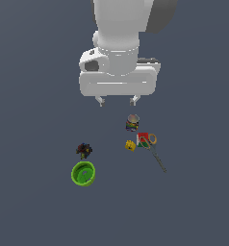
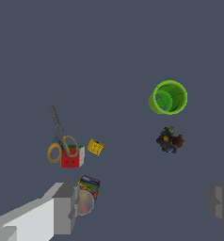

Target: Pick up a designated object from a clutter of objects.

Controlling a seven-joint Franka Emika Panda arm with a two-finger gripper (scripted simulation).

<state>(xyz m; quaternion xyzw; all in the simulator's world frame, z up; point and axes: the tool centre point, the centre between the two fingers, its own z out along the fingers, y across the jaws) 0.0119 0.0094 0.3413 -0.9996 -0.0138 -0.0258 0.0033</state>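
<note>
Gripper [image 1: 117, 101] hangs spread wide and empty above the clutter — this looks like the approach step. Scissors [image 1: 155, 151] lie mid-desk, handles touching the cube [image 1: 143, 139]. Next: shift over the blades, align, descend.

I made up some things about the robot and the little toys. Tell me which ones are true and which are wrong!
1. The gripper is holding the scissors. False: the scissors lie on the floor and the open gripper holds nothing.
2. The scissors' ring handles sit right against the colourful cube. True.
3. The green bowl is next to the small can. False: it sits apart, near the dark spiky lump.
4. The yellow block lies close to the cube. True.
5. The scissors are inside the bowl. False: the bowl holds no scissors.
</note>
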